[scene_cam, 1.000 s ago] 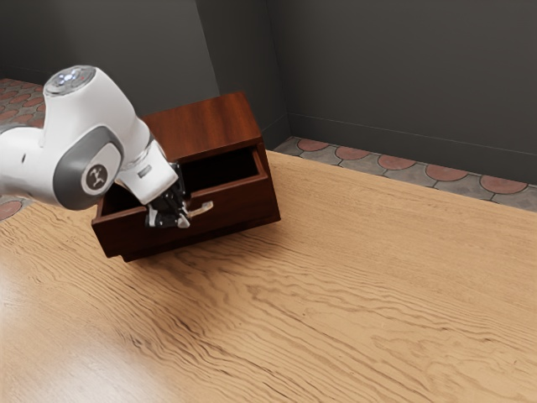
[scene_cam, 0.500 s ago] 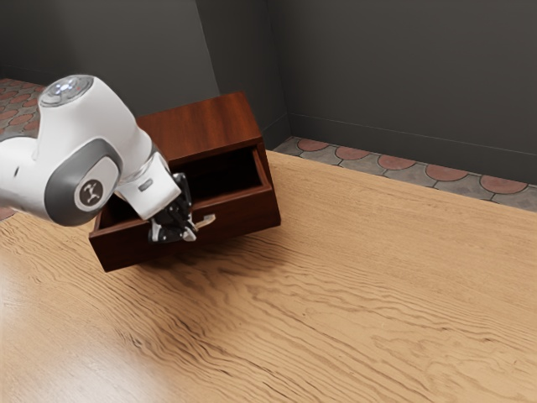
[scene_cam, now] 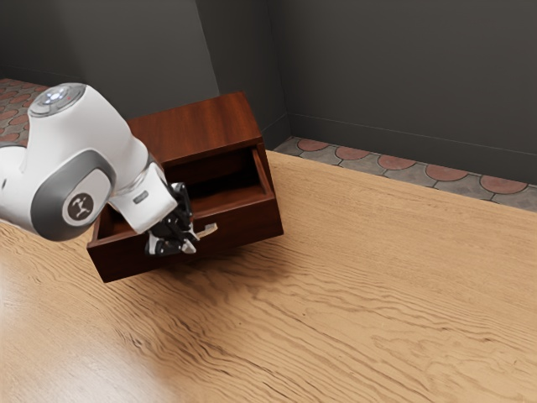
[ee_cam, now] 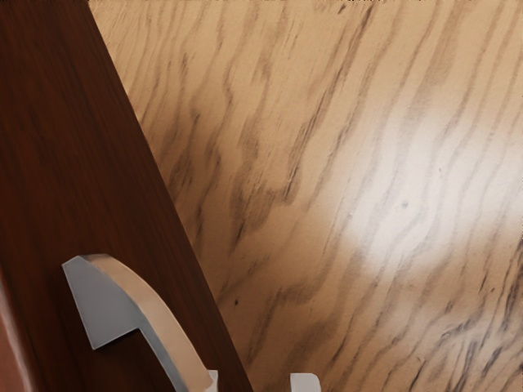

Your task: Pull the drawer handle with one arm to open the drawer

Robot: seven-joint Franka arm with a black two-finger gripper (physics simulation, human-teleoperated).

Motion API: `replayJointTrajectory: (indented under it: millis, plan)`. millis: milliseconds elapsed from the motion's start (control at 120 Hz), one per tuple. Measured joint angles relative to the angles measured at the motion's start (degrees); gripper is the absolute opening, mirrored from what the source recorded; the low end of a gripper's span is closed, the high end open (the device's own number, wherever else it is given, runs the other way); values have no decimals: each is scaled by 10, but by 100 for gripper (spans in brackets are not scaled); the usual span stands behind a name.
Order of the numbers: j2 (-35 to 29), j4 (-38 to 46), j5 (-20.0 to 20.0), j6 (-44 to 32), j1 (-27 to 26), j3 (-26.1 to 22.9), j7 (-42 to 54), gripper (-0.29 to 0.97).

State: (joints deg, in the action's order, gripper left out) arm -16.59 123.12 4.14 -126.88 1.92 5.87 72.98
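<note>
A dark red-brown wooden cabinet [scene_cam: 201, 126] stands on the table at the exterior view's left. Its drawer [scene_cam: 243, 225] is pulled partly out, and the dark inside shows behind the front panel. A pale grey handle [scene_cam: 205, 227] sits on the drawer front. My black gripper [scene_cam: 178, 242] is at that handle, open, with one finger hooked on it, with the white arm coming in from the left. In the wrist view the grey handle [ee_cam: 122, 302] curves off the dark drawer front [ee_cam: 73, 163], close under my hand.
The light wooden table [scene_cam: 361, 285] stretches wide to the exterior view's right and front of the cabinet. Dark walls and a tiled floor [scene_cam: 436, 172] lie beyond the table's far edge.
The drawer has slid further out of the cabinet, toward the exterior view's lower left. My gripper and arm moved the same way, still on the handle.
</note>
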Motion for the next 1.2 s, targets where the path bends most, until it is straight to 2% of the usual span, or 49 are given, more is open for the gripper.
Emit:
replayJointTrajectory:
  millis: [192, 400, 550, 617, 717, 917, 1042, 1200]
  plan:
    - [-4, 1, 0, -1, 1, -4, -3, -4]
    - [-17, 0, -6, 7, 1, -6, -4, 5]
    - [-37, -17, -23, 35, -1, -12, -6, 23]
    - [-29, -59, -30, 73, 1, -12, -6, 34]
    - [37, -191, -34, 172, 2, -12, -7, 47]
    - [172, -424, -31, 378, 7, -6, -17, 60]
    - [195, -461, -27, 451, 7, -5, -46, 63]
    - [194, -473, -3, 484, 1, -7, -75, 66]
